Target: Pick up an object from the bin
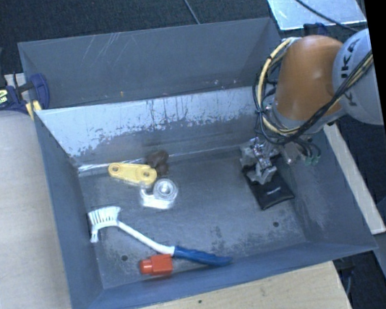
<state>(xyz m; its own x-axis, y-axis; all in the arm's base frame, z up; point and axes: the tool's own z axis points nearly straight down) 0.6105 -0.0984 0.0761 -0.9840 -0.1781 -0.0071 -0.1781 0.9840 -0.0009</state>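
My gripper [261, 166] is low over the right side of the bin floor, close to the right wall. Directly under and in front of it is a small black block [273, 192]; I cannot tell whether the two touch. The other loose things lie well to its left: a clear round piece with a silvery middle [160, 193], a yellow flat plastic part [132, 171] and a dark brown lump [157, 160] near the back wall.
A brush with white bristles [103, 219] and a white-to-blue handle [188, 254] lies along the front left of the floor. A short red-orange cylinder [156, 265] sits next to the handle. The arm's orange cover hangs above the right wall.
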